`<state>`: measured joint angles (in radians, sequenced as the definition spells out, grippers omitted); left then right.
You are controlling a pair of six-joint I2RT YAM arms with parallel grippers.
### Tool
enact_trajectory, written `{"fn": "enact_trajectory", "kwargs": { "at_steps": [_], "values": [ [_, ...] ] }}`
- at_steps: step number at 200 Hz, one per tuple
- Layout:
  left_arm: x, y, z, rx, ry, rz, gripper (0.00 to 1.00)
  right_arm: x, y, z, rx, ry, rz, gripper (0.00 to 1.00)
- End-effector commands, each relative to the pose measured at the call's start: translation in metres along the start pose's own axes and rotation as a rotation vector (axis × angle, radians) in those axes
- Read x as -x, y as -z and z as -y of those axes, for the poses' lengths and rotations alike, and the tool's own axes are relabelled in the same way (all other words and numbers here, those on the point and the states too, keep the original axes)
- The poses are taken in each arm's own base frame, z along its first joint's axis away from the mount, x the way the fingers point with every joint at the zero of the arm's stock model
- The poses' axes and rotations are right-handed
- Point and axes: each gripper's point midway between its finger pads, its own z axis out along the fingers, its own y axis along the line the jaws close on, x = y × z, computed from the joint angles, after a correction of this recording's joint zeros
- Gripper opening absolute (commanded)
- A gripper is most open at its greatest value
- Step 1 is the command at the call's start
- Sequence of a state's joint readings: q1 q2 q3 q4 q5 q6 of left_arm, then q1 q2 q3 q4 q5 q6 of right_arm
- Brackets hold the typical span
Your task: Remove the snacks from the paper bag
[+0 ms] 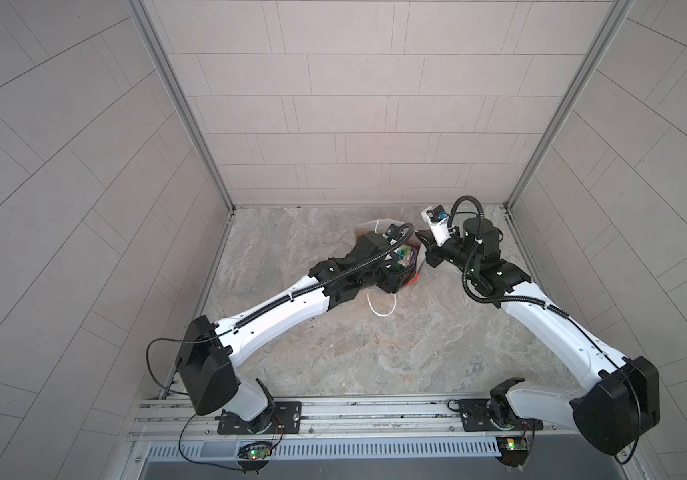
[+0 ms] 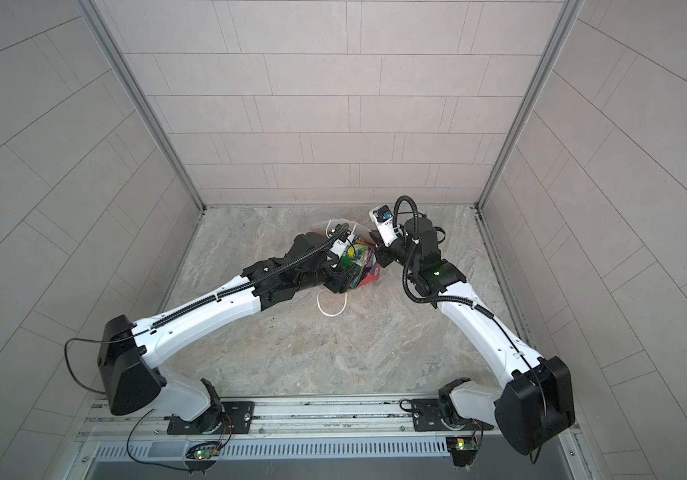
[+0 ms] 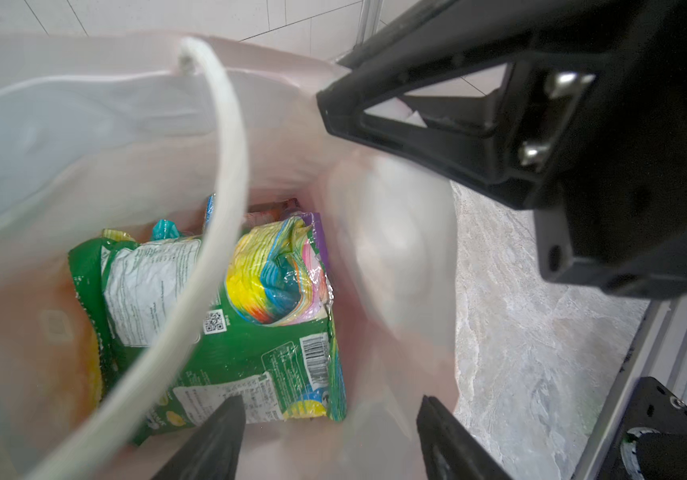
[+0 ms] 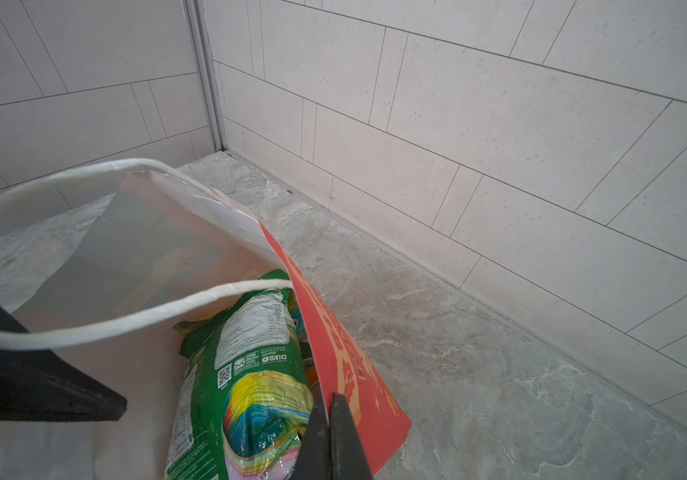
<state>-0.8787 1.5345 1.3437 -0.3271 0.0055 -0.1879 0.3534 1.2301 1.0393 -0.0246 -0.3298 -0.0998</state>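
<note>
Glossy green snack packet [image 3: 229,332] lay lower centre inside the paper bag [image 3: 63,124]; it looked light and slippery, best pinched at its crimped edge. Left gripper [image 3: 329,405] gaped; right gripper [image 4: 329,415] clamped the bag's wall.

Green snack packet [image 3: 234,357] inside paper bag [image 3: 63,137], left pincer [image 3: 329,409] parted

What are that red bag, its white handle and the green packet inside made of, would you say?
The red bag looks like stiff coated paper: flat panels, a clean thin edge, white inside. Its handle seems to be matte white cord, round and bending in a loop. The green packet looks like glossy plastic film: it crinkles and catches the light.
</note>
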Motion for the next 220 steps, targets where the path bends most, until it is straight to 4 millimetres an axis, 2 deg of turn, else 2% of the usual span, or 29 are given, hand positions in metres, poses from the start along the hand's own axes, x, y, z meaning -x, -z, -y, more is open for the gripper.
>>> {"fn": "enact_trajectory", "kwargs": {
  "at_steps": [1,35,83,112,144,196,209,220],
  "values": [
    [0.005,-0.012,-0.004,0.047,0.025,0.001,0.71,0.044,0.014,-0.004,0.005,0.039,0.155,0.00],
    [-0.003,-0.033,-0.005,0.074,0.040,-0.023,0.71,0.045,0.015,-0.004,0.008,0.037,0.166,0.00],
    [-0.015,-0.057,-0.018,0.149,0.036,-0.042,0.70,0.044,0.014,-0.005,0.014,0.037,0.170,0.00],
    [-0.024,-0.070,-0.023,0.175,0.030,-0.065,0.62,0.045,0.014,-0.007,0.023,0.038,0.176,0.00],
    [-0.029,-0.074,-0.026,0.181,0.029,-0.075,0.41,0.044,0.014,-0.007,0.024,0.034,0.177,0.00],
    [-0.022,-0.061,-0.032,0.201,0.026,-0.031,0.18,0.043,0.013,-0.007,0.026,0.032,0.176,0.00],
    [-0.021,-0.058,-0.034,0.208,0.022,-0.017,0.16,0.044,0.014,-0.008,0.026,0.031,0.181,0.00],
    [-0.020,-0.057,-0.036,0.209,0.021,-0.013,0.08,0.045,0.014,-0.008,0.025,0.031,0.184,0.00]
  ]
}}
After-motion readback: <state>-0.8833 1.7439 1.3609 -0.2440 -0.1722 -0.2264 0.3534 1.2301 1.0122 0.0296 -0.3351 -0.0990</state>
